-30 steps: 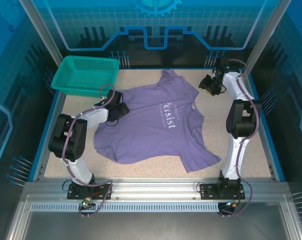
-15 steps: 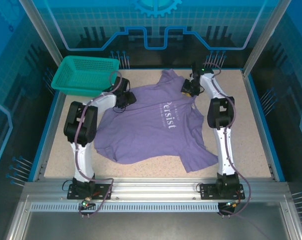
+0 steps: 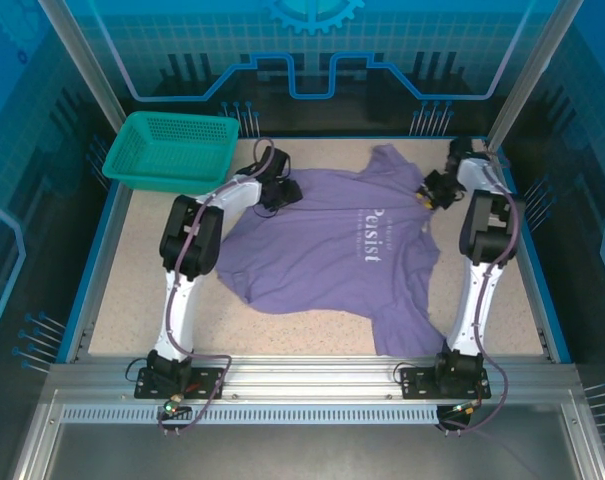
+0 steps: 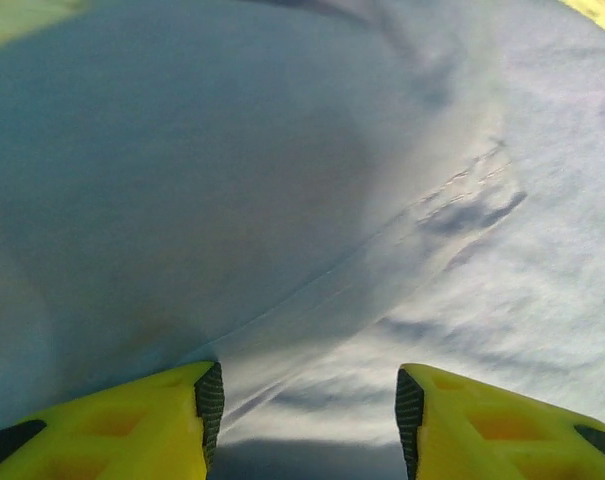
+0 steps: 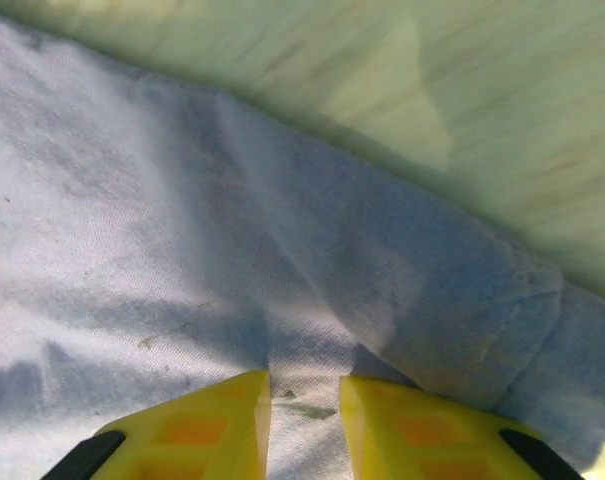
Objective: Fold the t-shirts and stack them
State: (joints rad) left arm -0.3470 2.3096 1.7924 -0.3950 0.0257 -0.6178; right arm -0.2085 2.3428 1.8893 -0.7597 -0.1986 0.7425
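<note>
Between right jaws, t-shirt (image 3: 322, 250) pinched; its fold between left jaws, grip unclear

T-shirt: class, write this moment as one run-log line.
t-shirt: spread unfolded on table | left gripper: jaws apart over fabric, grip unclear | right gripper: pinching shirt edge

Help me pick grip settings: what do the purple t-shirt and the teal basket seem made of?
The t-shirt looks like soft matte knit fabric, probably cotton: it wrinkles and folds, and the right wrist view shows a fine weave. The basket looks like rigid moulded plastic with a slight sheen, its walls and floor an open grid.
</note>
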